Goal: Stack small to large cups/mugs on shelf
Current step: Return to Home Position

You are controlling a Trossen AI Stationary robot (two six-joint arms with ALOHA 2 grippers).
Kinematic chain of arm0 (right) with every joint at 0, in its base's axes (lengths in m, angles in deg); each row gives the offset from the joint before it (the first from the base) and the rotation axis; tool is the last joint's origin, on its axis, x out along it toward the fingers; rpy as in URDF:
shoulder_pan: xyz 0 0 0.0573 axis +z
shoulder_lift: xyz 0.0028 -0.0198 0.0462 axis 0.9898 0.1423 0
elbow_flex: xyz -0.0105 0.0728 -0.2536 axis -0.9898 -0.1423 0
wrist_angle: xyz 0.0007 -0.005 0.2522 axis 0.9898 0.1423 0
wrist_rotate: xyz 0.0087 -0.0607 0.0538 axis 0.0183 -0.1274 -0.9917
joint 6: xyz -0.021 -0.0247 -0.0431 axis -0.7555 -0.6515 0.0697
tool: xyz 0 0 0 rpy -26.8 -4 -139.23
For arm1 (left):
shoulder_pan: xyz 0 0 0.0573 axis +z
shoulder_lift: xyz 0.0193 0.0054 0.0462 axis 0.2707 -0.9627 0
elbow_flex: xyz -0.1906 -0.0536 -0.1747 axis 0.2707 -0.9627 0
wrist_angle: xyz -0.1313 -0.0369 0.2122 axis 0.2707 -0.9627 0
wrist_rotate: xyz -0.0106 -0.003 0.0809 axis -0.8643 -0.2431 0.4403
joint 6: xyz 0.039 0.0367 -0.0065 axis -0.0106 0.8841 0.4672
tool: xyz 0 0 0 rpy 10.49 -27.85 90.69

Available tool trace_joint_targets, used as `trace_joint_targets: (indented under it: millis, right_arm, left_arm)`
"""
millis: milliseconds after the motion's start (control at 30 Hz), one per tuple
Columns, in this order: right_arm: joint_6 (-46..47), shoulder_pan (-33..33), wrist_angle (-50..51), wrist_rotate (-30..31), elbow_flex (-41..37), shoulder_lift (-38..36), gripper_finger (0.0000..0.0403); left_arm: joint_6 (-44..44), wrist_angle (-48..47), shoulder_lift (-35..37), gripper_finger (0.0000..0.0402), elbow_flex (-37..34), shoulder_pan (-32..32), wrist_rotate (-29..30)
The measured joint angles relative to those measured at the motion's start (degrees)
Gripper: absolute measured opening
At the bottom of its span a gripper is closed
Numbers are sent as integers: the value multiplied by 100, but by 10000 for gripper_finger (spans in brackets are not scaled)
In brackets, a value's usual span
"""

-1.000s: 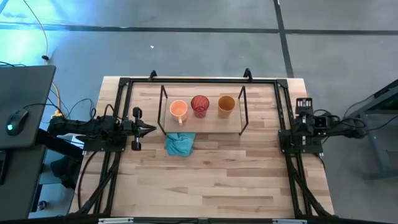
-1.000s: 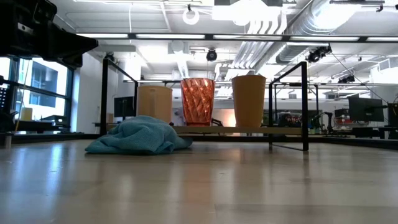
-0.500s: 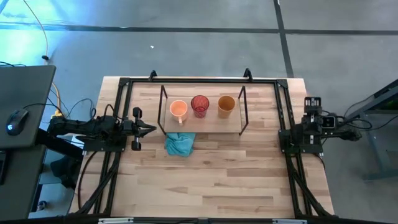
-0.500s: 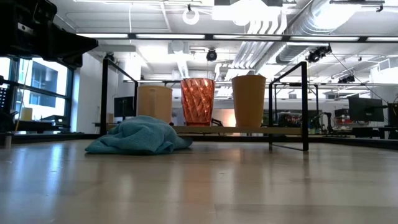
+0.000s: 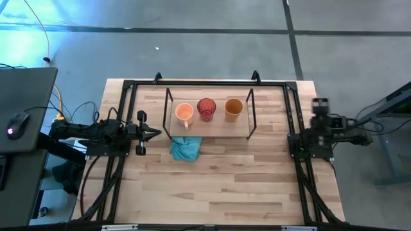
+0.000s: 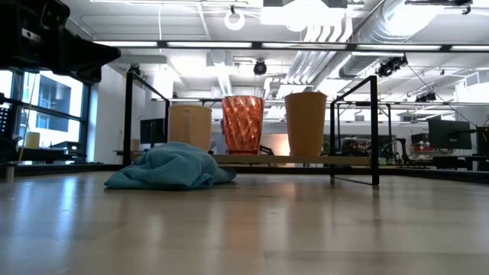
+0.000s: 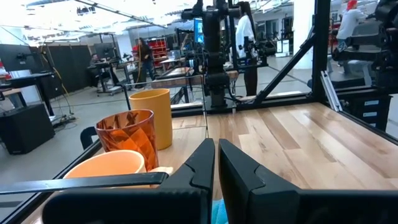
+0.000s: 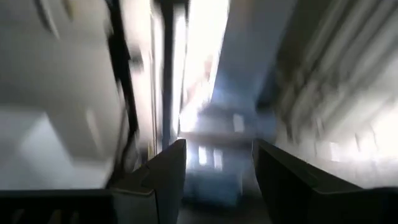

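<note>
Your bench [image 5: 212,186] carries the shelf [image 5: 218,129]; on it the tumbler [image 5: 234,108], red cup [image 5: 206,108] and mug [image 5: 184,113] stand in a row, with the cloth [image 5: 185,148] just beside. Your left claw [image 5: 151,133] is together near the shelf, and your right claw [image 8: 216,147] is apart at the bench's right edge.

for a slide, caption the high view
Mug, red cup and tumbler in a row on the shelf; left hand beside it, right hand at the table's right edge.
</note>
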Motion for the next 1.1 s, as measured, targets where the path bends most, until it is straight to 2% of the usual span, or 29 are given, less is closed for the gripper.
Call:
trace_joint_targets:
  millis: [67, 200, 600, 1100]
  right_arm:
    - [141, 0, 793, 301, 0, 2, 177]
    - [737, -2, 2157, 417, 2, 2, 177]
    - [1871, -2, 4366, 418, 2, 2, 177]
    - [2142, -2, 5987, 628, 2, 0, 177]
  left_arm:
    - [0, 2, 0, 12, 0, 0, 0]
    - [2, 0, 0, 12, 0, 0, 1]
    - [2, 0, 0, 12, 0, 0, 0]
    - [1, 0, 0, 12, 0, -1, 0]
